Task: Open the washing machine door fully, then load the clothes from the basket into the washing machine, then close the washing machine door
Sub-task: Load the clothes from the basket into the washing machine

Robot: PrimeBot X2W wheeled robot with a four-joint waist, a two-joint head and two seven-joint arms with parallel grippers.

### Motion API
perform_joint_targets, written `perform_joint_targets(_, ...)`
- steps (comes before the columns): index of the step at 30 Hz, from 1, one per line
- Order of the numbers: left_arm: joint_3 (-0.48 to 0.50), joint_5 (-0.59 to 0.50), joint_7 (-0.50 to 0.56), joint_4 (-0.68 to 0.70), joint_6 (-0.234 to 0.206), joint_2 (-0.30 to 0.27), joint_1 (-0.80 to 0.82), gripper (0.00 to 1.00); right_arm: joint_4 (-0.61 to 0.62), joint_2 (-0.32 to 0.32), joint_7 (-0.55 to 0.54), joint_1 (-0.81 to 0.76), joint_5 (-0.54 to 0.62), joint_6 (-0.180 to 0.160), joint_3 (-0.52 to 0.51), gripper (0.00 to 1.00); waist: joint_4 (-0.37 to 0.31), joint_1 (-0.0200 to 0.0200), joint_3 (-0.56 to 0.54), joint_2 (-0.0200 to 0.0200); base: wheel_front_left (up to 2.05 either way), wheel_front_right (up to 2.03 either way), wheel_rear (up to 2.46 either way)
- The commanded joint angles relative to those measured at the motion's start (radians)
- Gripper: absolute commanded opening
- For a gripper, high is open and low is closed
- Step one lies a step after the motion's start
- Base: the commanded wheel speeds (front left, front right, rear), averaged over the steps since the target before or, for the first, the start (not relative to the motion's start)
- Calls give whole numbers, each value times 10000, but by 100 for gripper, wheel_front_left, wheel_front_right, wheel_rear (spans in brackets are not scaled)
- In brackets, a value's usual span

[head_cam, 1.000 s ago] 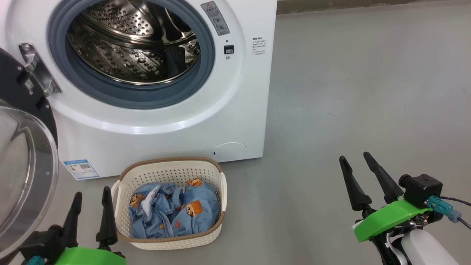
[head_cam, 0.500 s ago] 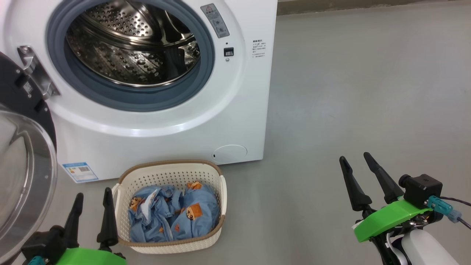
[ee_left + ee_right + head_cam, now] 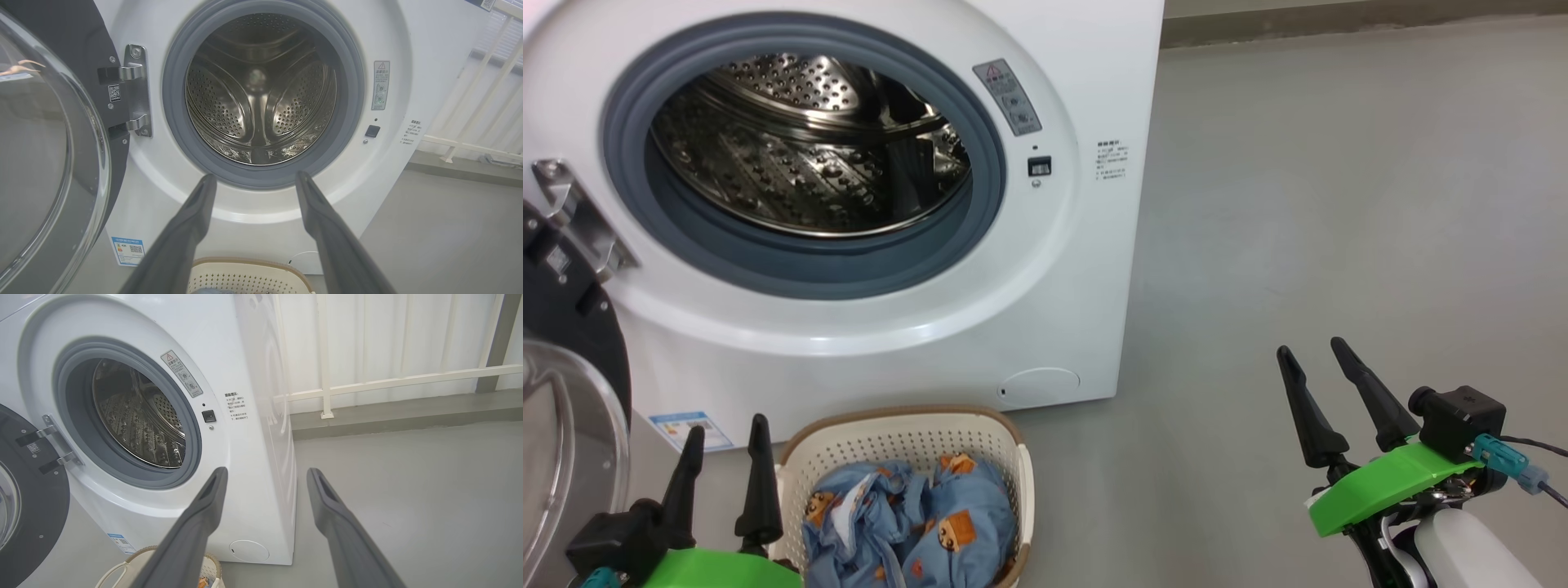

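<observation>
Finding the clothes (image 3: 915,523) bunched in the basket (image 3: 907,441), standing on the floor close before the foot of the washing machine (image 3: 1062,286). Judging the door (image 3: 580,327) swung fully aside and the drum (image 3: 792,163) bare: opening done, loading and closing remaining. Hovering the left jaws, spread and empty, just beside the basket's left rim; holding the right jaws, likewise released, well apart over bare floor.

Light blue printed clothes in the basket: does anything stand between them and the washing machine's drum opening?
Nothing visible does: the glossy black round door hangs open at the left, and the steel perforated drum is unobstructed.
</observation>
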State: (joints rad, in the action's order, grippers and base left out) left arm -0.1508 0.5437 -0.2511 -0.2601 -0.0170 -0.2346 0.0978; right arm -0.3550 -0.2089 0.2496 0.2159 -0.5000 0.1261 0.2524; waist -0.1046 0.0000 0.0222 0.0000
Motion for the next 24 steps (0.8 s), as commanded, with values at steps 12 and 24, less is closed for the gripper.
perform_joint_targets(12, 507, -228, -107, 256, 141, -113, 283, 100, 212, -54, 122, 120, -15, 46, 128, 100, 24, 0, -61, 0, 34, -34, 0)
perform_joint_targets(24, 524, -360, -107, 263, 111, -66, 281, 100, 223, -64, 122, 126, -13, 46, 137, 100, 54, 0, -49, 0, 0, 0, 0)
